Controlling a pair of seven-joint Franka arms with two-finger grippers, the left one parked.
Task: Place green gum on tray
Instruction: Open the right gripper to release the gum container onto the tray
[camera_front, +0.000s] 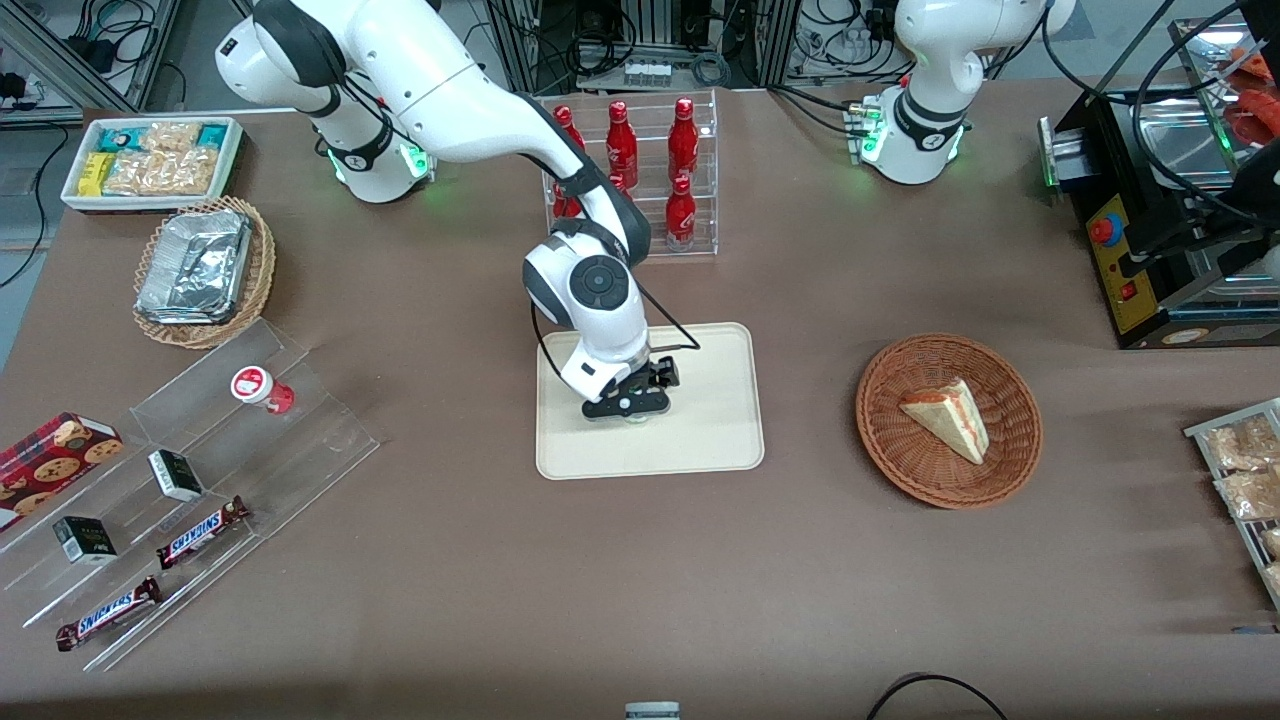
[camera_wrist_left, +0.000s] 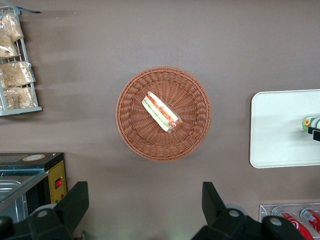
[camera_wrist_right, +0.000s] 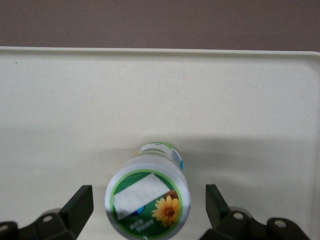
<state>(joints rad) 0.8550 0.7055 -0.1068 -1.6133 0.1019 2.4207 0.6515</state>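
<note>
Brown cloth covers the whole table, and on it, in front of the rack of red bottles (camera_front: 640, 170), lies the cream tray (camera_front: 720, 440). I hang low over that tray with my gripper (camera_front: 628, 406) pointing straight down. My two fingers (camera_wrist_right: 79, 207) stand spread wide, one on each side of the green gum (camera_wrist_right: 148, 199), with clear gaps between each finger and the bottle, so I touch nothing. The green gum stands upright on the tray floor, its round green-and-white lid with the yellow flower facing up at me, a little nearer one finger than the other. In the parked arm's wrist view its green-yellow body (camera_wrist_left: 310, 122) shows on the tray beside my dark fingertip. Toward the parked arm's end of the table a wicker basket (camera_front: 1005, 455) holds a sandwich wedge (camera_front: 948, 417); toward mine, a white-lidded red bottle (camera_front: 258, 388) sits on a clear shelf.
</note>
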